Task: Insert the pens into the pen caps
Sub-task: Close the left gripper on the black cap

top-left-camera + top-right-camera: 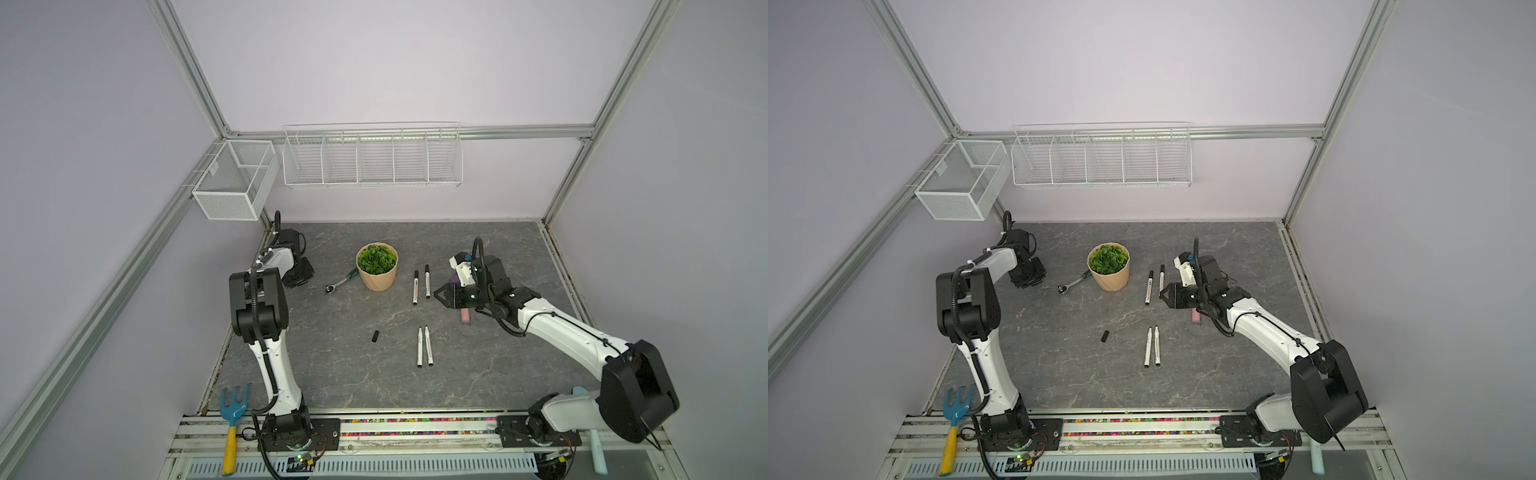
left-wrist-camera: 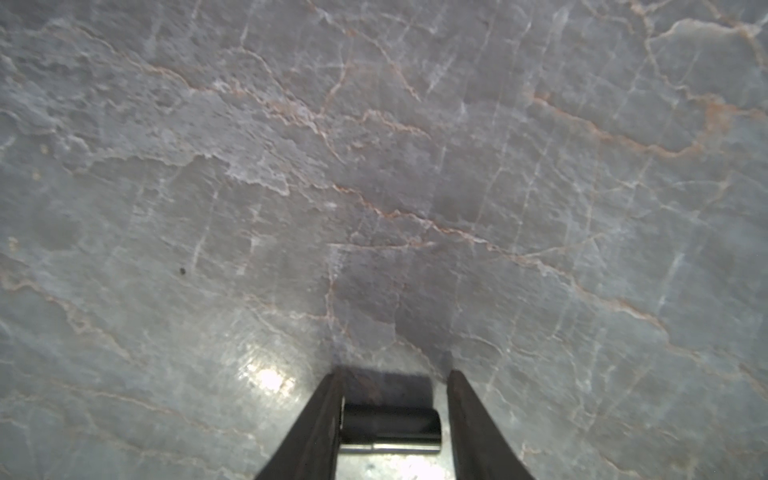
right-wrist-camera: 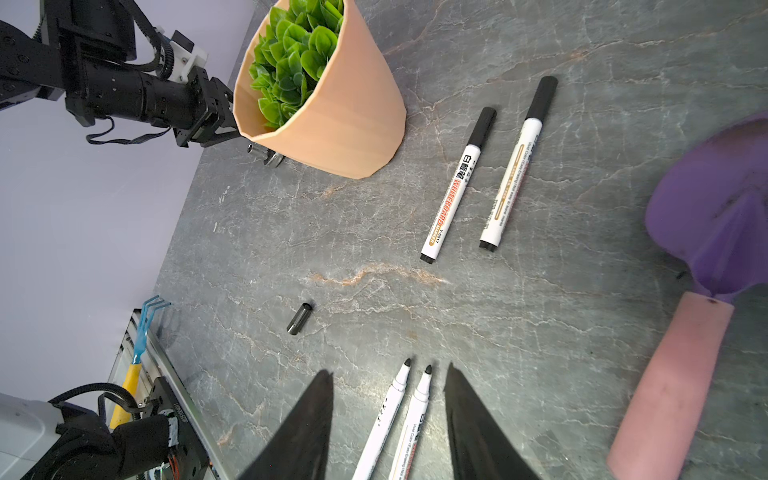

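Four pens (image 3: 451,187); two loose caps (image 3: 299,318); left fingers' (image 2: 316,428) clamp unclear, right fingers (image 3: 307,432) apart.

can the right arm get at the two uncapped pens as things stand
Probably yes: the right gripper hovers open, and the uncapped pens lie on bare table with nothing between.

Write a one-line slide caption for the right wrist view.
Open right gripper frames two uncapped pens; nearby lie two capped pens, a loose pen cap, potted plant and purple scoop.

"WHITEBOARD" along capped pen (image 3: 451,195) barrel, small print on neighbouring pen (image 3: 509,178) unreadable
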Controlling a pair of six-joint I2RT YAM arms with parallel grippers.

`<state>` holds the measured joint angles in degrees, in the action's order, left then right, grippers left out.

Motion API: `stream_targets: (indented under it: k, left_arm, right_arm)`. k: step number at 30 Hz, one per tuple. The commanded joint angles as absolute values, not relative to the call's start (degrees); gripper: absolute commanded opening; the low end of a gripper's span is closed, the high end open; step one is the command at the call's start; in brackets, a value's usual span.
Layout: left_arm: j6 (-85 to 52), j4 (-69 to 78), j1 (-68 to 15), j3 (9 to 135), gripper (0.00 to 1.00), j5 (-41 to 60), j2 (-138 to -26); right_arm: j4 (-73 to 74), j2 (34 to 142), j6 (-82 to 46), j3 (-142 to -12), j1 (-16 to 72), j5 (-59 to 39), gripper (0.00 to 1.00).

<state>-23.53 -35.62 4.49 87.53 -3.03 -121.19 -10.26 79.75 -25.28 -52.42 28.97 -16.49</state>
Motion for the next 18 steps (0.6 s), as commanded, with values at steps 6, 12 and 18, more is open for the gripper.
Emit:
stream_targets:
  k: [6,12,18]
  left_arm:
    - [-24.77,-38.85,4.05,82.54,0.41,0.51,-121.12]
    - [-25.14,-38.76,3.65,80.65,0.42,0.4,-120.3]
    - [-25.22,-39.02,3.52,79.52,0.43,-0.15,-119.45]
  right_arm:
    - [-8.53,78.33,-25.33,-50.98,29.25,-16.51,0.46]
    - [-8.35,78.11,-25.28,-50.8,29.23,-16.55,0.46]
    - [-8.53,77.73,-24.96,-50.8,29.19,-16.44,0.46]
